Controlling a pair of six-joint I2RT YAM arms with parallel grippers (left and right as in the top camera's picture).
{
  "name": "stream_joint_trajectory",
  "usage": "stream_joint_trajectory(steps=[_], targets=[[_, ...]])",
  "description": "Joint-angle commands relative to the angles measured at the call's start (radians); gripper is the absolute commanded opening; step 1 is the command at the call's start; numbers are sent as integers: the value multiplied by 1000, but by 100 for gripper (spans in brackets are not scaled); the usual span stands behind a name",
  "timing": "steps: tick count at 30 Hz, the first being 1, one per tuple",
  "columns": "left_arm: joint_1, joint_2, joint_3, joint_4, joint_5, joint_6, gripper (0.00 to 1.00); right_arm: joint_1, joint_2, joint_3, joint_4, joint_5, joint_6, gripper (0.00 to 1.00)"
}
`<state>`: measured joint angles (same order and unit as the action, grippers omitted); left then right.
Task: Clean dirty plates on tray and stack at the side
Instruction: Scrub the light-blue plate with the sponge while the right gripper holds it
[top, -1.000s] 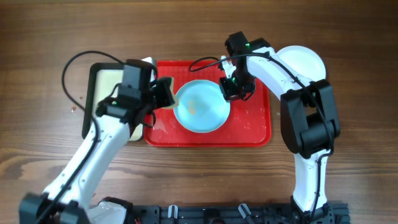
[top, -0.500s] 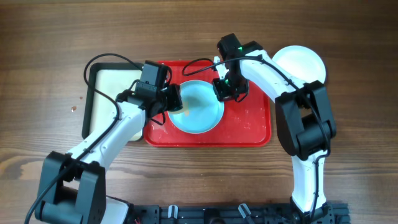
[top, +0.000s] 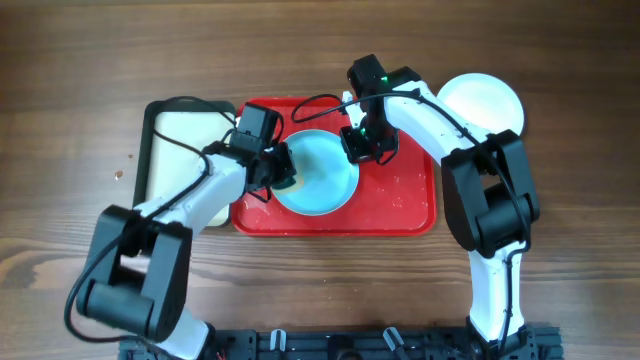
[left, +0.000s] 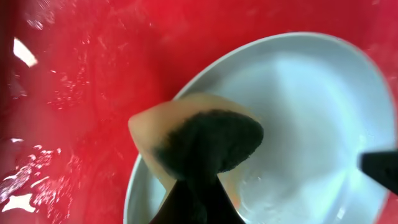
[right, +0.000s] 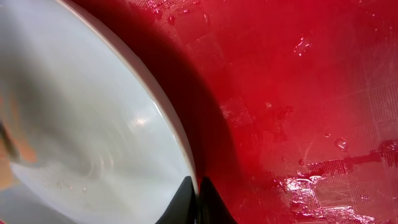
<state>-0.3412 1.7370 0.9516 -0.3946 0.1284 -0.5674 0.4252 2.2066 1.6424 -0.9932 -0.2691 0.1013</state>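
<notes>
Close view. Left end effector (left: 191, 194) enters from the bottom centre, dark fingers (left: 186, 200) pinched together on a sponge (left: 155, 127). The sponge is cream-yellow with a dark scouring face turned to the camera. It sits on the left rim of a pale blue plate (left: 311, 106), partly over the plate and partly over the tray (left: 87, 74). The tray is red and wet, with white glints at left. Droplets and a faint orange tint lie on the plate beside the fingers. A dark shape (left: 380, 169) overlaps the plate at the right edge, blurred.
</notes>
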Motion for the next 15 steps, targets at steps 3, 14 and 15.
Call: stream_joint_trajectory(steps=[3,14,15], targets=[[-48,97,15,15,-14,-18,4,8,10,-18,3,8,11,4],[-122,126,15,173,219,-97,4,8,10,-18,3,5,10,4],[-122,126,15,186,247,-96,4,8,10,-18,3,5,10,5]])
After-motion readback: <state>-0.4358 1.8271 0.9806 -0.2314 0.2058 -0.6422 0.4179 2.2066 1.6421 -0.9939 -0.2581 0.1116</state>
